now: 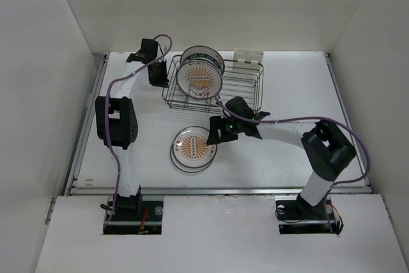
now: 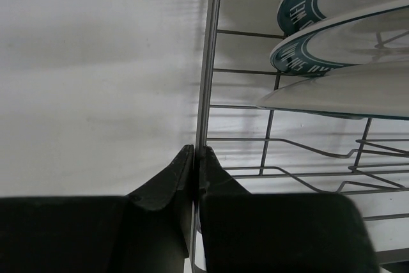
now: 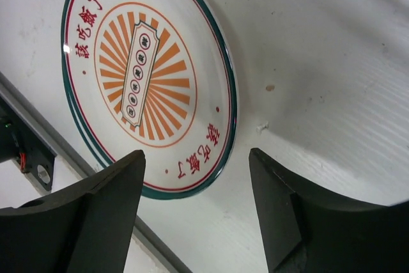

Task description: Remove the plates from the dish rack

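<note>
The dark wire dish rack [image 1: 246, 94] stands at the back of the table with a few plates [image 1: 199, 75] upright in its left half; their teal-banded rims show in the left wrist view [image 2: 332, 43]. My left gripper [image 1: 160, 76] is shut on the rack's left rim wire [image 2: 206, 94]. A stack of plates with an orange sunburst centre [image 1: 193, 149] lies flat on the table in front of the rack, also in the right wrist view [image 3: 147, 81]. My right gripper [image 1: 216, 133] is open and empty, over the right edge of that stack.
A small white plastic holder [image 1: 248, 57] is clipped on the rack's back right corner. White walls close in the table on three sides. A metal rail [image 1: 217, 190] runs along the table's near edge.
</note>
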Available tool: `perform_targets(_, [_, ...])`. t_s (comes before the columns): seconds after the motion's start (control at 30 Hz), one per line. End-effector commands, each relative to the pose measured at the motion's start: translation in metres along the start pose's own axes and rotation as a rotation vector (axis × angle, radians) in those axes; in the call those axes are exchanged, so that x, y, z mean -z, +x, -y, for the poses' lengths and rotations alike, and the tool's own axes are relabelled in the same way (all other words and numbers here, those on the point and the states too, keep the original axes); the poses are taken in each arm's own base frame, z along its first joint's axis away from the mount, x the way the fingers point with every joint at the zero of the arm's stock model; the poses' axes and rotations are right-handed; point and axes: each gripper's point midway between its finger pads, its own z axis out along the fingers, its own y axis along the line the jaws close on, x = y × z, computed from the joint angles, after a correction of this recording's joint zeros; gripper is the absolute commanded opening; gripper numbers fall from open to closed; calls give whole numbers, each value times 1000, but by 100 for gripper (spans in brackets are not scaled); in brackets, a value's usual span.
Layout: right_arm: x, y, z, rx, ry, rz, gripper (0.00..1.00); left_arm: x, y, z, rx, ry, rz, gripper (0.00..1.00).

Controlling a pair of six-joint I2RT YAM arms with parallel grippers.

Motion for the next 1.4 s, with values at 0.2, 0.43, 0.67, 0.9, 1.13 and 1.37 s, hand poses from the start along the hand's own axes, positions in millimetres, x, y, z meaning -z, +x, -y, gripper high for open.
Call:
perform_targets(0.2, [56, -22, -5, 68, 111, 139, 77, 34, 43, -28, 260, -123, 17, 0])
perform_targets(0.43, [97, -66, -35, 167, 107, 251, 84, 42, 38, -20, 293, -94, 36, 0])
perform_targets(0.67, [138, -125, -48, 253, 130, 398, 95, 69, 9, -28, 181, -141, 130, 89])
perform_targets(0.9, [153, -135, -25, 212, 177, 438, 100, 138, -56, 26, -184, 25, 413, 100])
perform_targets(1.13, [157, -121, -13, 189, 191, 436, 100, 114, -53, 99, -662, 205, 253, 81])
perform_targets(1.37, [164, -122, -5, 174, 215, 449, 100, 70, -38, 111, -815, 166, 179, 48])
